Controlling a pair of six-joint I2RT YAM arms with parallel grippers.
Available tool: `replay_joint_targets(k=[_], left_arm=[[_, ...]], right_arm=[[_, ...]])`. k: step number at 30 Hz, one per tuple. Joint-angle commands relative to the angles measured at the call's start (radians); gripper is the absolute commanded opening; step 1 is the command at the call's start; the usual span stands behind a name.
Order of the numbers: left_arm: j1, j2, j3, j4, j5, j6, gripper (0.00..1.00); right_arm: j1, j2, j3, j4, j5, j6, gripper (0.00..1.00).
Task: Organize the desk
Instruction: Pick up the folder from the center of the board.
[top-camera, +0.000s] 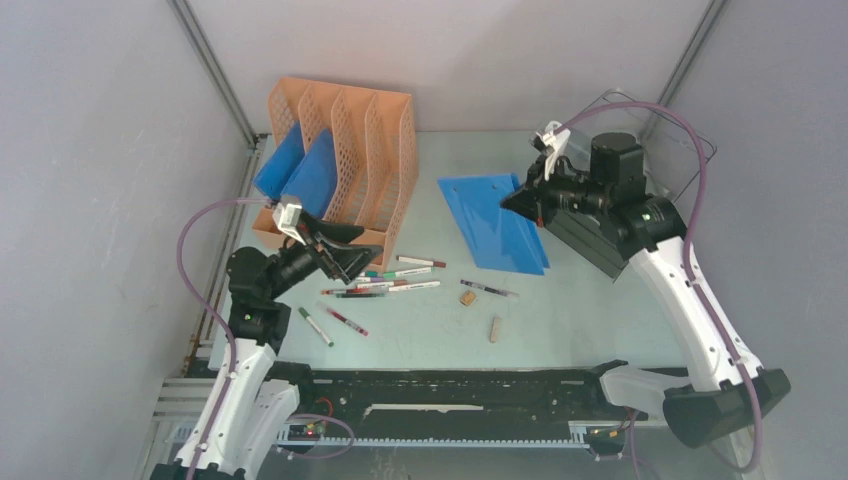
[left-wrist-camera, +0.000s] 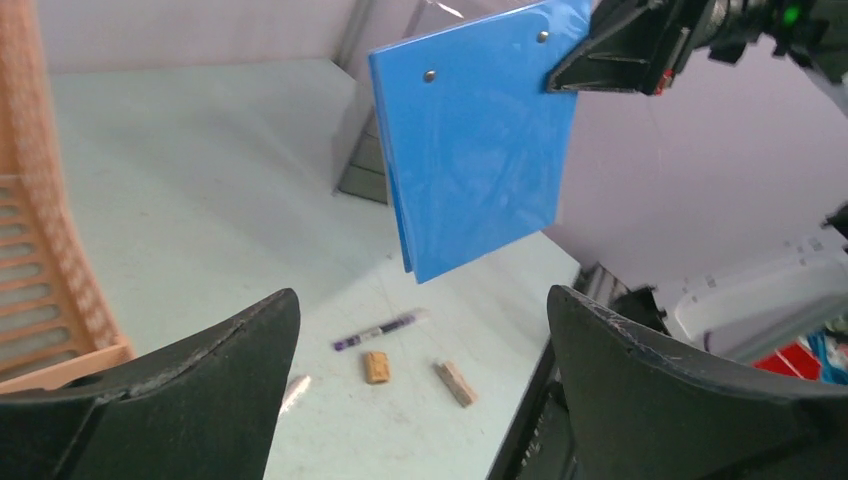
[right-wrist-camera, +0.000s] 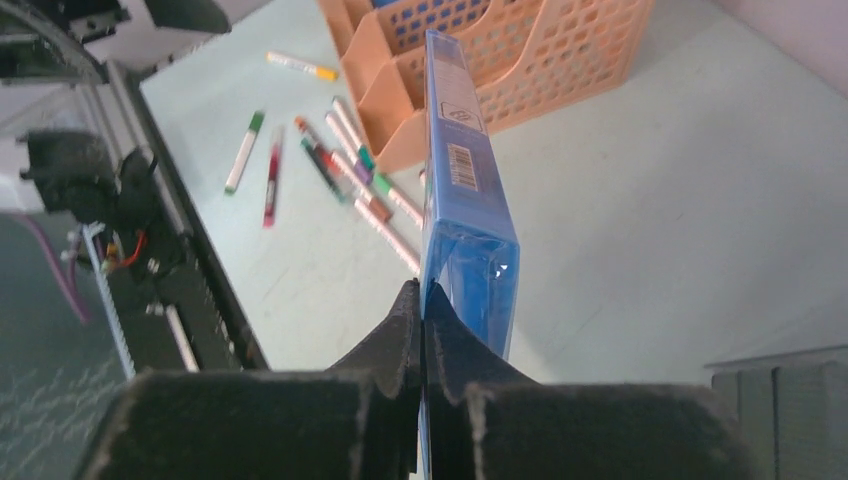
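Right tool (top-camera: 510, 204): pinches blue folder (top-camera: 495, 225) corner, right of orange file rack (top-camera: 370, 150).
Left tool (top-camera: 352, 254): jaws spread, empty, before rack.
Folder: probably light, stiff, slick; you grip its edge.
Bench (top-camera: 580, 320): beneath rack.

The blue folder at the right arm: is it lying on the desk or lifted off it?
Lifted. The right gripper holds the blue folder by its edge; it hangs clear above the desk.

I read the desk (top-camera: 600, 320) as pale mint green. At upper left of the top view, the file rack (top-camera: 385, 150) is orange and perforated, with the filed folders (top-camera: 300, 172) in it blue. The folder (top-camera: 495, 225) at centre is bright blue with silver rivets. The markers (top-camera: 412, 287) are white with green, red and dark caps.
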Motion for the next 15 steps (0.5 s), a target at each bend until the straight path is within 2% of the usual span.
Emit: replay_joint_targets(k=[1,4,9,15], left_arm=[[-0.142,-0.045,0.06,-0.089,-0.053,0.145,1.0],[-0.295,-0.087,0.087,-0.171,-0.155,0.263,1.0],[-0.499,-0.122,0.09,-0.181,-0.293,0.419,1.0],[-0.733,-0.044,0.143,-0.191,-0.371,0.61,1.0]], right_arm=[[-0.007,-0.095,-0.034,-0.177,-0.075,-0.204,0.0],[-0.012,-0.147,-0.061,-0.264,-0.131,-0.29,0.0],[-0.045,-0.214,-0.114,-0.375,-0.26,-0.447,0.0],[-0.089,-0.247,-0.184,-0.508,-0.404,-0.715,0.0]])
